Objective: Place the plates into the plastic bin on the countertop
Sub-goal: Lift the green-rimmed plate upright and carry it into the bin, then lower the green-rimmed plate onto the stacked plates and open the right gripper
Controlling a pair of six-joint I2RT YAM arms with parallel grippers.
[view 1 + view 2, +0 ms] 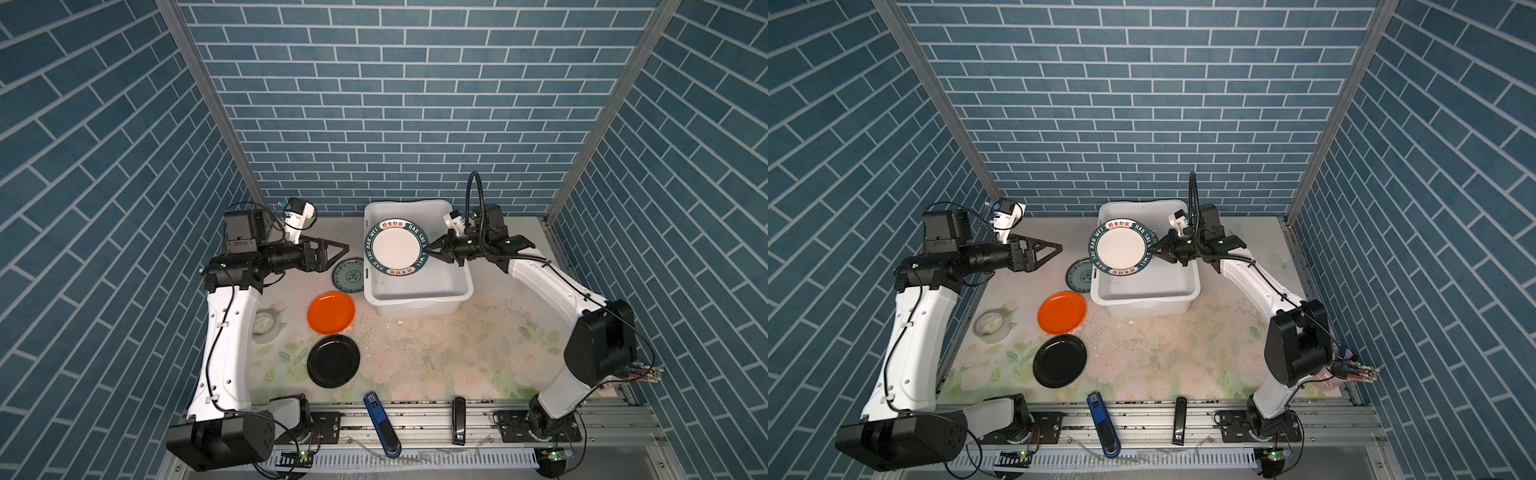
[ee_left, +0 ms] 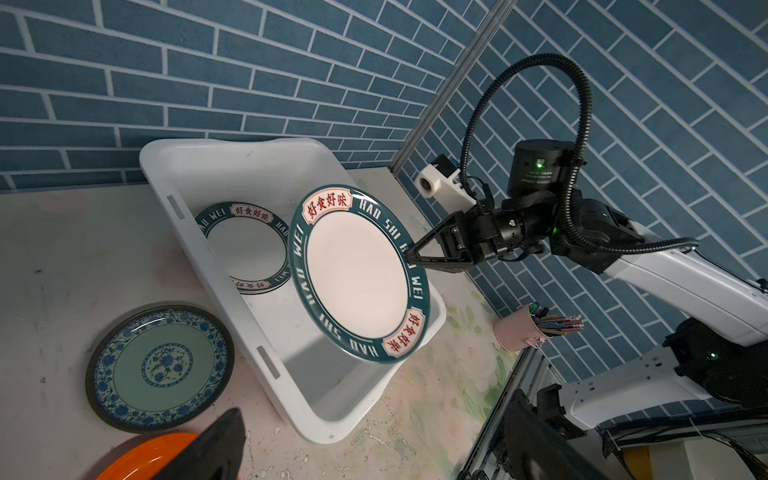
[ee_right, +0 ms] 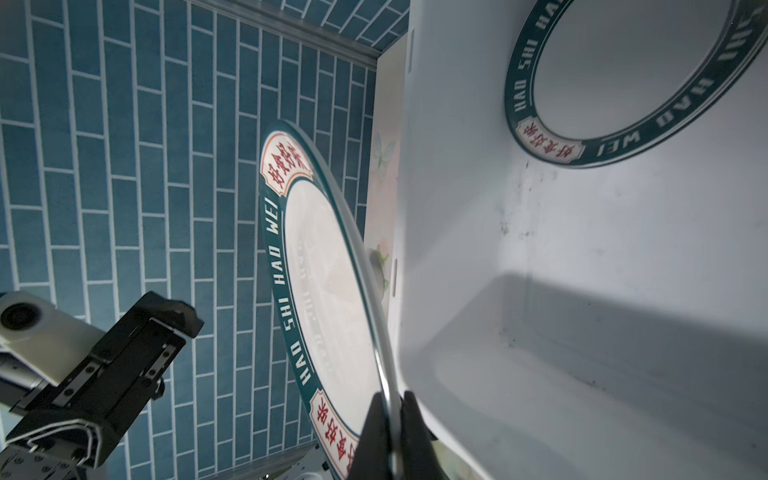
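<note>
My right gripper is shut on the rim of a white plate with a dark-teal lettered rim. It holds the plate tilted above the white plastic bin. A matching plate lies inside the bin. On the countertop left of the bin lie a small teal patterned plate, an orange plate and a black plate. My left gripper hangs open and empty high above the countertop left of the bin.
A whitish tape roll sits beside the left arm. A blue tool and a black one lie on the front metal rail. A pink cup of pens stands at the right edge.
</note>
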